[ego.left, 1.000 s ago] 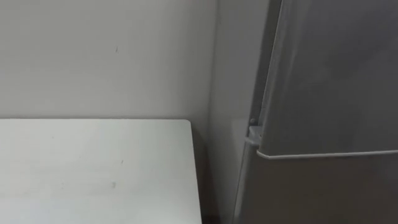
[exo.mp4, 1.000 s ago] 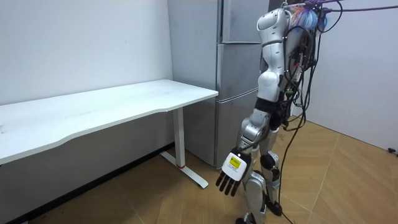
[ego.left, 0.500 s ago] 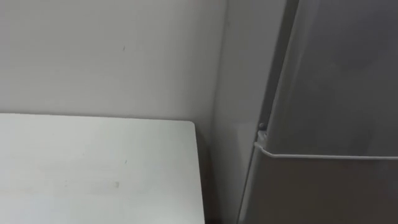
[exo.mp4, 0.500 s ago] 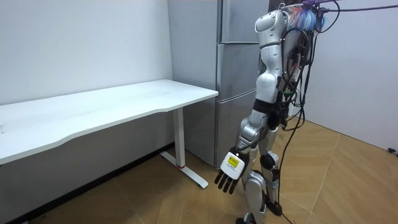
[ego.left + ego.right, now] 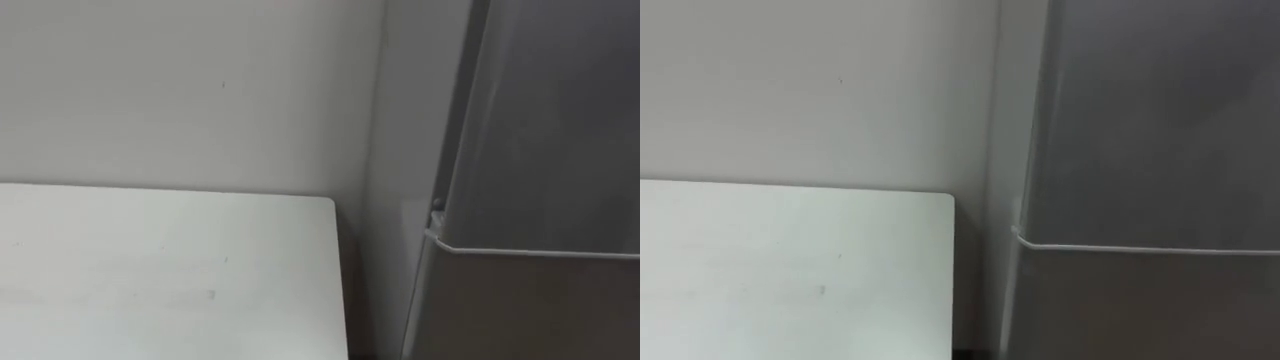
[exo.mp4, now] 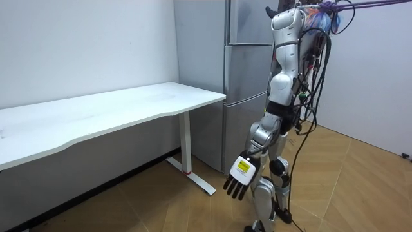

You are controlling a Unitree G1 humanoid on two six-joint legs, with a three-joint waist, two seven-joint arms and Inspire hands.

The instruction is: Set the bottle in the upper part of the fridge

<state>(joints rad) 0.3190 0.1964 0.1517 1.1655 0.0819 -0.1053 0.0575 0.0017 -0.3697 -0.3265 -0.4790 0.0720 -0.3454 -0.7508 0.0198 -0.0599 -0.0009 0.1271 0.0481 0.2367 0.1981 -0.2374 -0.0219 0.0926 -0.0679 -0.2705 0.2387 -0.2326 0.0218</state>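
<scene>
- Fridge (image 6: 248,64) is the landmark. Low in front of its bottom section, the fingers (image 6: 232,191) of the left hand (image 6: 241,173) hang straight and slightly spread. They point at the floor (image 6: 193,212) and hold nothing.
- The back of that hand faces the room camera. The arm above it drops nearly straight from the shoulder, on the table side of the body.
- The robot stands upright, close to the fridge front and facing it.
- The fridge is a tall grey box with a smooth, dull metal skin. Its doors are closed, stacked one above another with thin horizontal seams between them.
- Left of the fridge stands a table (image 6: 129,106) with a flat matte white top, a square corner and a white leg. A plain pale wall (image 5: 180,90) runs behind it. The floor is wood laid in a herringbone pattern.
- The eye views give the close detail: a door seam edged by a thin light strip, and a narrow dark gap between the table corner and the fridge's side. The room view gives the whole robot and much of the height of the fridge.
</scene>
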